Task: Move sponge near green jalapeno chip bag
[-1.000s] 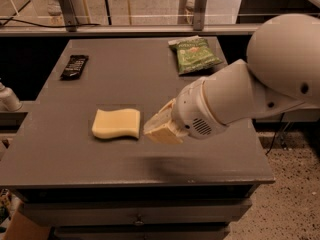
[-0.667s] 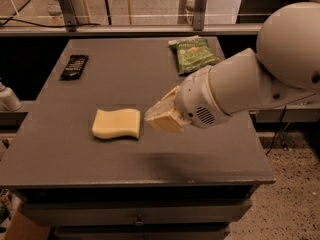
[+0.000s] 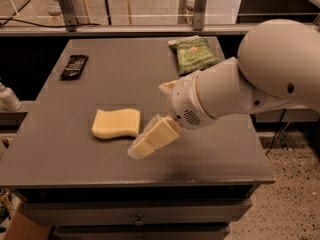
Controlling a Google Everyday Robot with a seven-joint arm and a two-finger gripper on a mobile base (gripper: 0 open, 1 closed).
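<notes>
The claw (image 3: 152,140) hangs low over the front half of the desk (image 3: 100,164), angled down and to the left from the bulky white arm (image 3: 235,91), with its tip just beside the sponge's right edge. It grips nothing, and from this angle I cannot tell whether it is spread or pressed together. The sponge (image 3: 116,123) lies flat on the desk just to the left of the claw, a pale yellow slab with wavy sides. It is probably very light and soft: it should squash under a pinch and spring back, and it is unlikely to slip or break. The surest hold is likely across its narrower waist, from above, so both sides are caught evenly. The green jalapeno chip bag (image 3: 194,55) rests at the far right of the desk, well apart from the sponge, and it looks sealed with its contents hidden. A black wrapped bar (image 3: 74,66) lies at the far left. No bowl, tray or bin is in view.
</notes>
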